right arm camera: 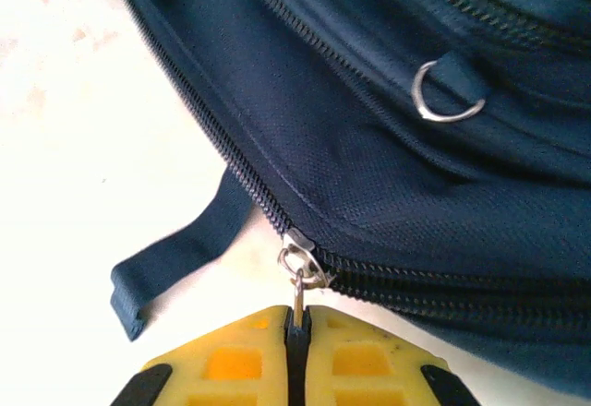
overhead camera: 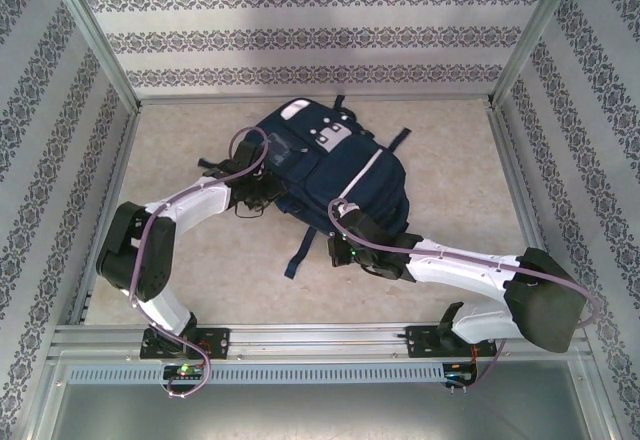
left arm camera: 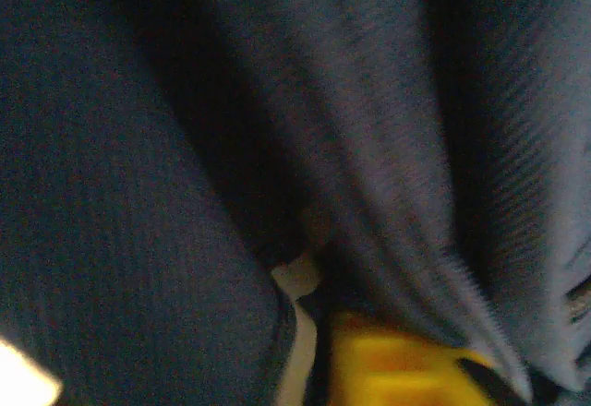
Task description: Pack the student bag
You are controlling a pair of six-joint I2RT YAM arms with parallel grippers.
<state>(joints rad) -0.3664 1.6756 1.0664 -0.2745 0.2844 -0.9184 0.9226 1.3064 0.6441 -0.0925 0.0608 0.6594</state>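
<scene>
Backpack (overhead camera: pixel 330 165): laid flat on bench (overhead camera: pixel 200 270), centre toward 12 o'clock.
Zipper pull (right arm camera: pixel 297 277): at bag's 6 o'clock edge, pinched by right fingers (right arm camera: pixel 235 355).
Left fingers (left arm camera: pixel 388 369): buried in fabric at 9 o'clock side; spread cannot be told.
Step judged: zipper being worked.
Next: steady draw along track required, fabric braced.

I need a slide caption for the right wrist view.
The right gripper pinches the zipper pull of the navy student bag.

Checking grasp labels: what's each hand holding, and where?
Right hand pinches the zipper pull of the backpack. Left hand is against its fabric; hold cannot be told.
</scene>
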